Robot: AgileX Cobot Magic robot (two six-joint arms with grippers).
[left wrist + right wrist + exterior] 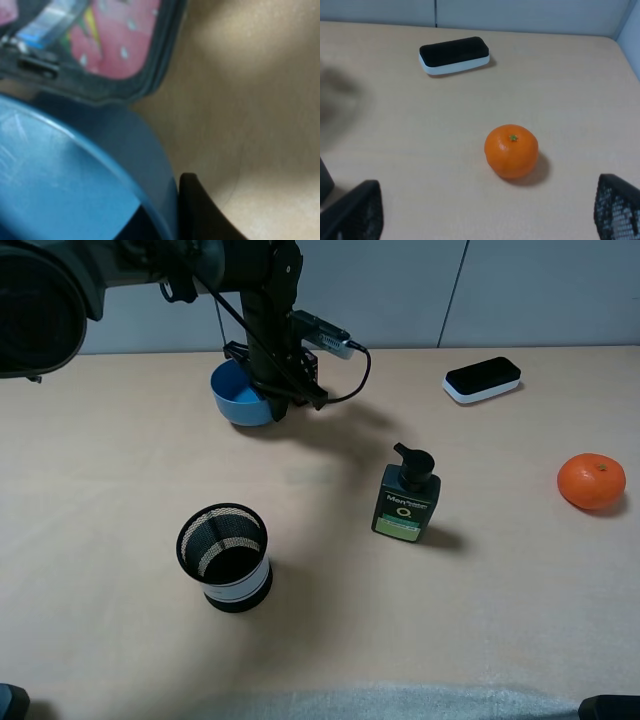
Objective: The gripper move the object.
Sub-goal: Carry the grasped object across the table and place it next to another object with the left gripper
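My left gripper (274, 408) is pinched tight, apparently on the right rim of the blue bowl (235, 395) at the table's (120, 490) far left; thin one-sided hold, a quick move could tip it loose.

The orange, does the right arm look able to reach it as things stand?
Probably yes. The orange sits on bare table ahead of the open right gripper, well apart from the eraser, with nothing between gripper and fruit.
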